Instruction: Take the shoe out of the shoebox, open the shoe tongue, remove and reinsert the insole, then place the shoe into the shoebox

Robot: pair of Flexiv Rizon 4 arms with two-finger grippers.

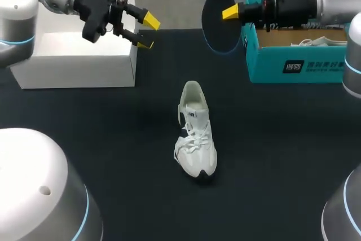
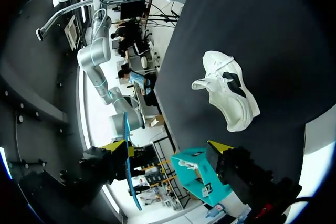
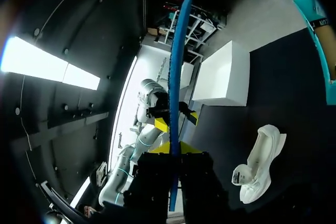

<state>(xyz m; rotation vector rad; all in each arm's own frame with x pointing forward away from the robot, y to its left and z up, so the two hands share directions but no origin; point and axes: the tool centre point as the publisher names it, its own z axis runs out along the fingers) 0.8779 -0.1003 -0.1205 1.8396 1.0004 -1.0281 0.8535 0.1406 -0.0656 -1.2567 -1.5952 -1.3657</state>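
Closest to the head camera, one rounded white arm housing (image 1: 39,196) fills the lower left corner of the frame and a second housing (image 1: 344,213) the lower right; between them spreads the dark surface (image 1: 113,139).

At the centre of the frame the white shoe (image 1: 196,134) stands on its sole on the surface, out of any box; its toe points to the lower edge, its heel to the upper edge, and its laces lie loose over the front.

In the upper middle the right gripper (image 1: 231,12) is clenched on the insole (image 1: 223,9); the insole is black with a blue rim, held on end in the air, well apart from the shoe and just left of the teal shoebox (image 1: 293,60) in the upper right; the right wrist view shows its blue edge running between the two fingers.

In the upper left the left gripper (image 1: 145,31) hangs released, its yellow tips apart with nothing between them; it sits in front of the right end of a white box (image 1: 79,55) that rests on the surface.
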